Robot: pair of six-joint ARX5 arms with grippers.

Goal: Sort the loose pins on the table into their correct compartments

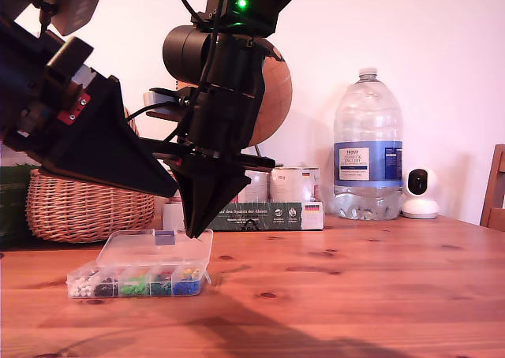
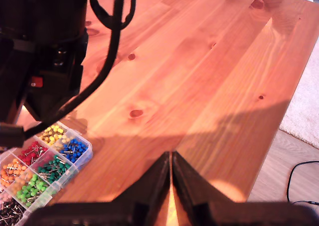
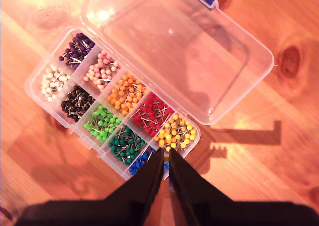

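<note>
My second gripper (image 3: 166,167), jaws nearly closed on nothing I can see, hovers over the blue end of the open compartments (image 3: 124,114) on the table (image 1: 355,279); my first gripper (image 2: 171,172), pinched empty, waits apart, so next I must locate a loose pin.

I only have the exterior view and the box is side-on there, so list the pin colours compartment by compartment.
Observer: In the second wrist view, the row of compartments beside the lid holds purple pins, pink pins, orange pins, red pins, yellow pins.
Operator: Now the other row.
Observer: It holds white pins, black pins, light green pins, dark green pins, blue pins; my second gripper hangs over the blue ones.
</note>
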